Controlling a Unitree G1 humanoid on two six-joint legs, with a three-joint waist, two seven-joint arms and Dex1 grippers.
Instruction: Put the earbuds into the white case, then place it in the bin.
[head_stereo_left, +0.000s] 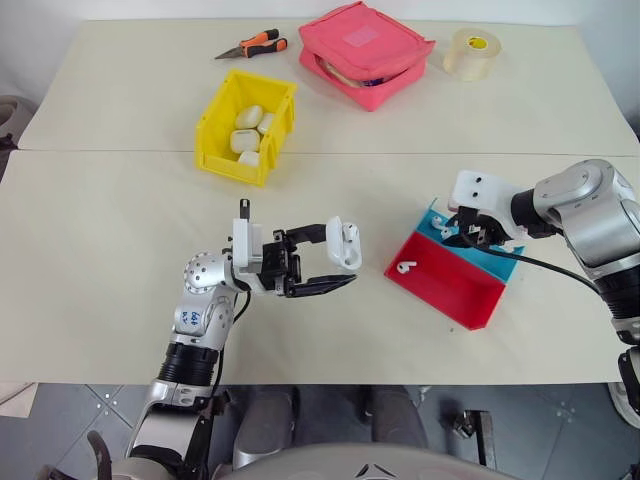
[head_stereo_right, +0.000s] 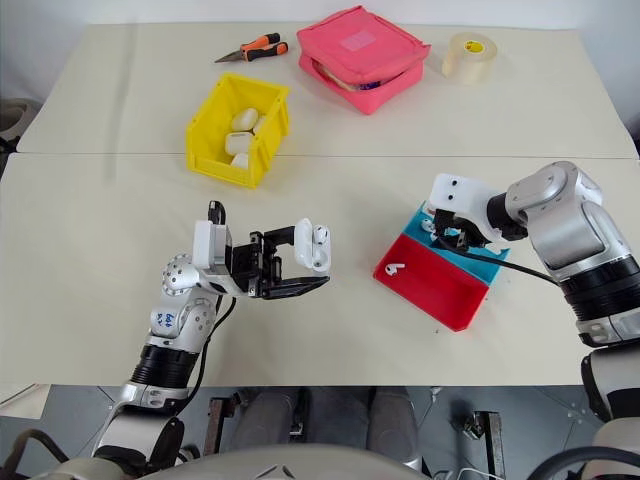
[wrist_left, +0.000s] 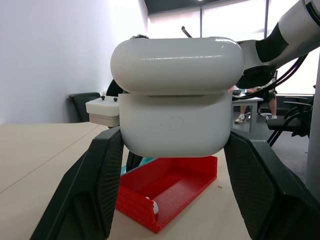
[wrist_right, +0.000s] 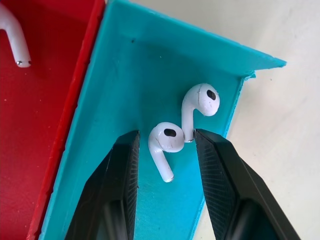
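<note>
My left gripper (head_stereo_left: 338, 257) is shut on the white case (head_stereo_left: 344, 244) and holds it above the table's middle with its lid flipped up; the case (wrist_left: 175, 120) sits between both fingers. My right gripper (wrist_right: 166, 136) points down into the blue part of the tray (head_stereo_left: 500, 262). Its fingers (wrist_right: 117, 180) stand apart around one earbud (wrist_right: 165, 142), with a slim gap on one side. A second earbud (wrist_right: 200, 102) touches the other finger. A third earbud (head_stereo_left: 405, 267) lies in the red part. The yellow bin (head_stereo_left: 213, 135) stands left of centre.
The bin holds several white cases (head_stereo_left: 248, 128). At the back of the table lie a pink zip pouch (head_stereo_left: 365, 50), a roll of tape (head_stereo_left: 472, 52) and orange-handled cutters (head_stereo_left: 252, 45). The red-and-blue tray (head_stereo_left: 450, 295) sits near the right front.
</note>
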